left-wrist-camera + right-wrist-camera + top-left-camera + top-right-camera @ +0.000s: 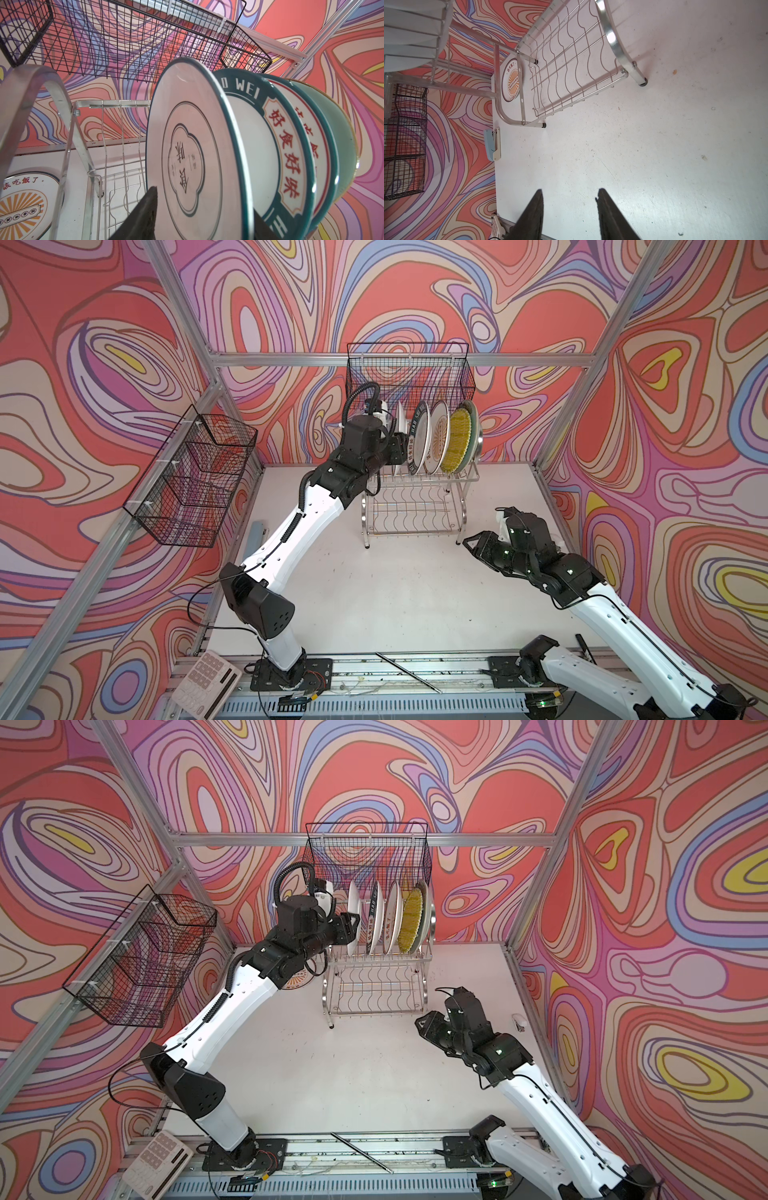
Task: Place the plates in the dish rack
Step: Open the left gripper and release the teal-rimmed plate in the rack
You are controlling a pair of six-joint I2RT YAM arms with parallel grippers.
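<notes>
The chrome dish rack [411,506] [571,62] holds several plates upright in its upper tier: a ringed white plate [187,145] [353,903], a green lettered-rim plate [417,435], an orange-sunburst plate [439,439], a yellow woven-look plate [457,439] and an aqua plate [473,423]. My left gripper [204,199] [399,450] is open, one finger on each side of the ringed white plate's lower rim. Another orange-sunburst plate [511,80] [20,205] lies flat on the table behind the rack's left end. My right gripper [570,191] [471,541] hovers open and empty over bare table, right of the rack.
A black mesh basket [409,369] hangs on the back wall just above the plates. Another mesh basket [191,477] hangs on the left wall. A blue stapler [492,145] lies at the table's left edge. A calculator [205,682] and a metal rod [407,670] lie at the front.
</notes>
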